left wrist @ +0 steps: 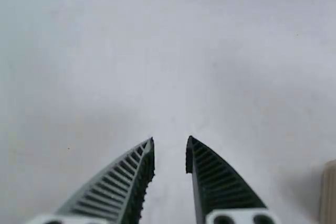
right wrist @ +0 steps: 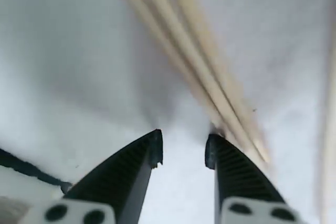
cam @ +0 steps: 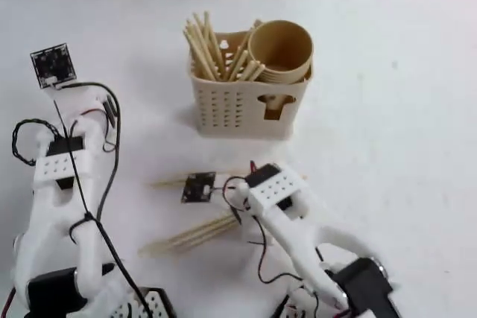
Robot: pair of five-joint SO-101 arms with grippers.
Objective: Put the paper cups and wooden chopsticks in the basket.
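The white surface (cam: 387, 109) carries everything. The left arm (cam: 63, 184) is off to one side, well apart from the basket. The right arm (cam: 298, 236) is nearer the middle, over the loose sticks.

The basket (cam: 246, 106) stands upright near the far edge. Stacked paper cups (cam: 287, 50) lean inside it, w/ a bunch of chopsticks in the basket (cam: 212, 46) beside them. No cups lie on the surface, so the cup part looks done, as does most of the stick part.

What's left is the loose chopsticks (cam: 190, 236), approx. 3 in a bundle lying flat near the right arm, plus 1 single chopstick (cam: 168, 182) between that bundle and the basket.

The left gripper (left wrist: 169, 142) has its jaws a narrow way apart w/ nothing between them, over bare surface. The right gripper (right wrist: 184, 145) is also narrowly parted and holding nothing. The bundle of loose chopsticks (right wrist: 194, 51) runs just beside 1 fingertip, not between the jaws.

Hard to tell:
- The cup count in the stack.
- The exact no. of sticks in the bundle.
- How far the single chopstick runs, since the right arm's wrist covers 1 end.
- In the high view the right arm's wrist hides the fingers below it.
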